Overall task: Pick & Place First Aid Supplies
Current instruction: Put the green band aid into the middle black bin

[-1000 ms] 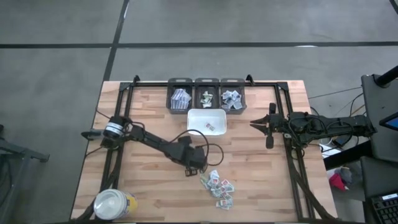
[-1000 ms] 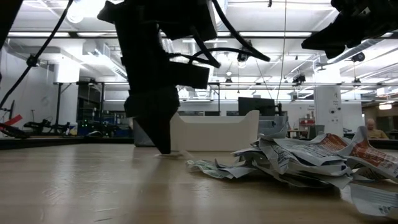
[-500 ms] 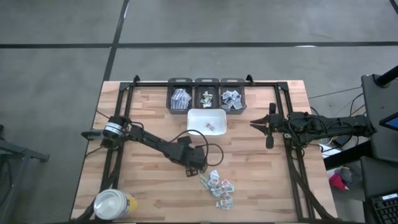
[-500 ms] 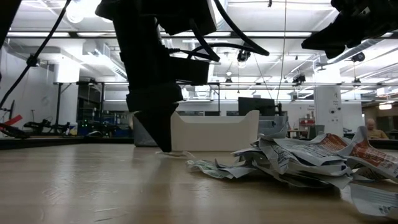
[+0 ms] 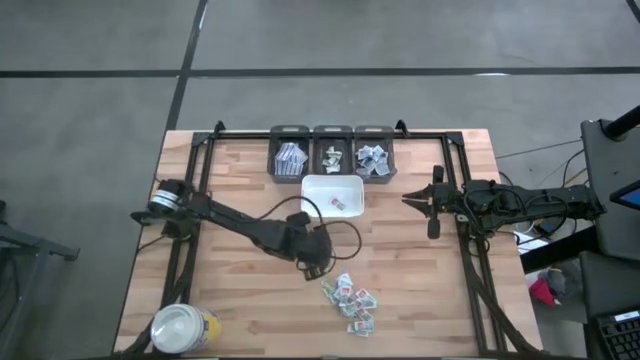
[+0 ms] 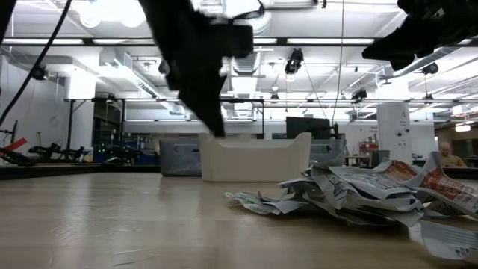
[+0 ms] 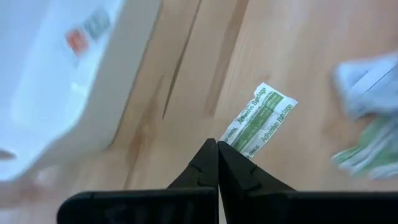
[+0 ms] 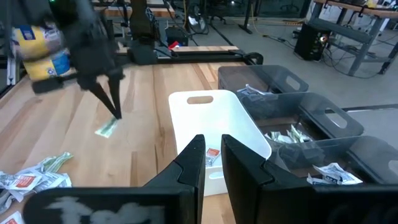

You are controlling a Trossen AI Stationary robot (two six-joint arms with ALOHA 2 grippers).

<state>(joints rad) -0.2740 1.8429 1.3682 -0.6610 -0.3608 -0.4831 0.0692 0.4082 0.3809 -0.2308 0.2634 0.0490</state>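
Packets of first aid supplies [image 5: 350, 298] lie in a loose heap on the wooden table [image 5: 240, 330], near its front edge, and one green-printed packet [image 7: 259, 119] is pinched by a corner between the closed fingers of the left gripper [image 7: 217, 144]. In the right wrist view we see that same packet [image 8: 107, 128] dangling from the left gripper [image 8: 114, 112] above bare wood, between the heap and the white tray [image 5: 318, 187]. We judge the step in hand to be the carry to the middle dark bin, past the tray, where one red-printed packet [image 5: 338, 204] already lies. Since we hold the packet only by its corner, it hangs free and will swing, so we want a smooth, unhurried move with no sharp turns of the wrist. We should clear the tray's near wall with the hanging end, not just with the fingertips, and stop over the middle dark bin before letting go. A low release suits such light paper, which could otherwise flutter past the rim. Behind the tray stand three dark bins [image 5: 331, 152] holding sorted packets; we go to the middle one of them. The right gripper [image 5: 409, 198] waits over the table's right side, fingers [image 8: 239, 163] a narrow gap apart and holding nothing, and it is clear of our path. A yellow jar [image 5: 183, 327] sits at the front left corner, out of the way.
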